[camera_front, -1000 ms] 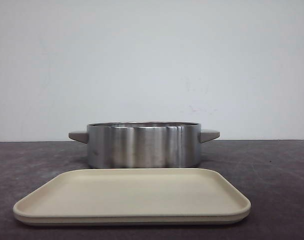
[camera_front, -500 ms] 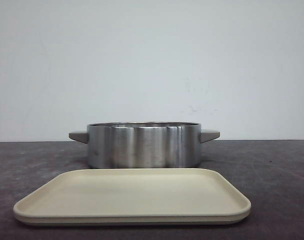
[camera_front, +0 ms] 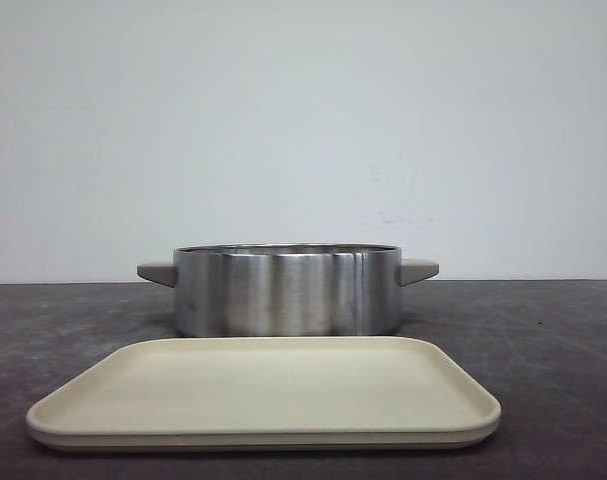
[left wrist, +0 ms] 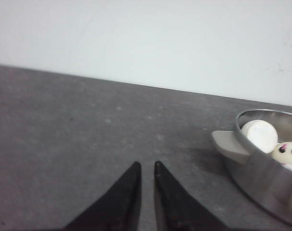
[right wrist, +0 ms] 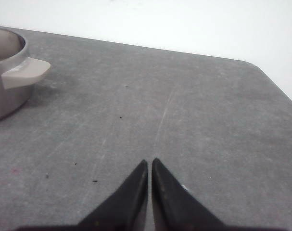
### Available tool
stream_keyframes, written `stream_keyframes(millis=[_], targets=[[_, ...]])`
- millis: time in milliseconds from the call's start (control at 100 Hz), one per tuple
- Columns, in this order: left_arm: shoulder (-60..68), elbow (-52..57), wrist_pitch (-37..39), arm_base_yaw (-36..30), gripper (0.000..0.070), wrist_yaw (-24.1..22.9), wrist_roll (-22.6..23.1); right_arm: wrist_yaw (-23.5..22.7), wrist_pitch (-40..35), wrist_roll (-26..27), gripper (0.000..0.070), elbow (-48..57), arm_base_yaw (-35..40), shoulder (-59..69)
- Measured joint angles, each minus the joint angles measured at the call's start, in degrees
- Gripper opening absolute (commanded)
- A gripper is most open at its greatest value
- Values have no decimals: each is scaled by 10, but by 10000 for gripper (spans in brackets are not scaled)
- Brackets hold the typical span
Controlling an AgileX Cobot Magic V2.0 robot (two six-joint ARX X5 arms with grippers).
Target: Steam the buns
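Observation:
In the left wrist view two white buns lie inside a steel pot (left wrist: 261, 180): one bun (left wrist: 288, 153) shows its white face with small black eyes, the other bun (left wrist: 259, 135) is turned with its flat underside towards me. In the front view the pot (camera_front: 288, 290) stands behind a beige tray (camera_front: 263, 395), and its wall hides the buns. My left gripper (left wrist: 146, 164) hovers over bare table left of the pot, its black fingers a narrow slit apart, holding nothing. My right gripper (right wrist: 150, 161) is shut and empty over the table on the pot's other side (right wrist: 4, 96).
The beige tray has nothing on it and lies at the table's front, in front of the pot. Grey handles (camera_front: 155, 272) (camera_front: 419, 270) stick out from both sides of the pot. The dark table's far right corner (right wrist: 254, 65) shows in the right wrist view.

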Motion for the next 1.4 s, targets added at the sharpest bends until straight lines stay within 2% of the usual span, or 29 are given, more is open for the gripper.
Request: stream_keyframes(millis=[220,380,670,1400], targets=[[-55,-25,-39,0,0,-2,3,0,0,0,7,0,0,0],[-55,-25,-110,0,0,-30,5,0,0,0,7,0,0,0],[-55,-25,-111,0,0,-31,21,0,0,0,7,0,0,0],[-55,-25,-111,0,0,-31,19,0,0,0,7,0,0,0]])
